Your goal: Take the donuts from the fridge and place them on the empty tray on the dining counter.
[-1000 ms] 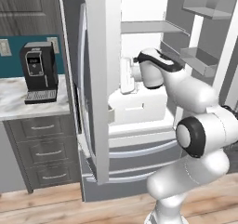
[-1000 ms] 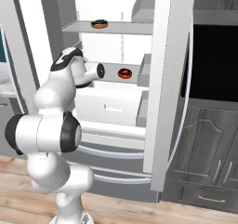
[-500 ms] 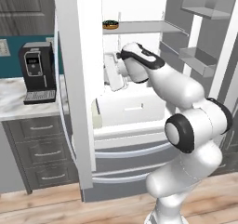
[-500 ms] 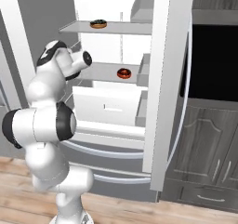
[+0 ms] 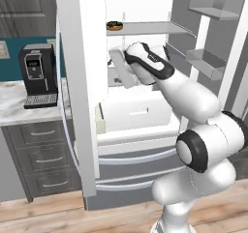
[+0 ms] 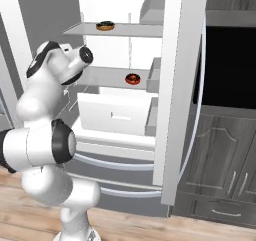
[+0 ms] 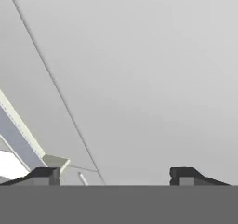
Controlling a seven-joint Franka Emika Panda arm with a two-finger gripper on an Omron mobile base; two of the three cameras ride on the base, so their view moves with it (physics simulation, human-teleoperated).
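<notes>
Your fridge [image 6: 175, 85] stands open in front of the base, its white inside lit and both doors swung wide. You can see the two donuts on separate shelves: the tan donut [image 6: 105, 25] with dark icing sits on the upper shelf [image 6: 135, 30], and it shows again in the left base view at the left end of that same shelf [image 5: 115, 25]. The dark donut [image 6: 132, 78] with red-orange icing lies on the shelf below [image 6: 107, 76], toward its right end, close to the door-side bins. Beneath that shelf you see a white drawer [image 6: 115, 114] with a small handle.

Your arm is raised with its wrist inside the fridge opening, at about the level of the lower shelf and to the left of the dark donut. Your hand [image 7: 114, 175] points at a plain pale panel of the fridge's inside; its two dark fingertips [image 7: 44, 174] stand wide apart with nothing between them, and neither donut is touched.

To your left, a black coffee machine [image 5: 38, 76] rests on a marble surface [image 5: 19, 106] over grey drawers [image 5: 43, 154].
</notes>
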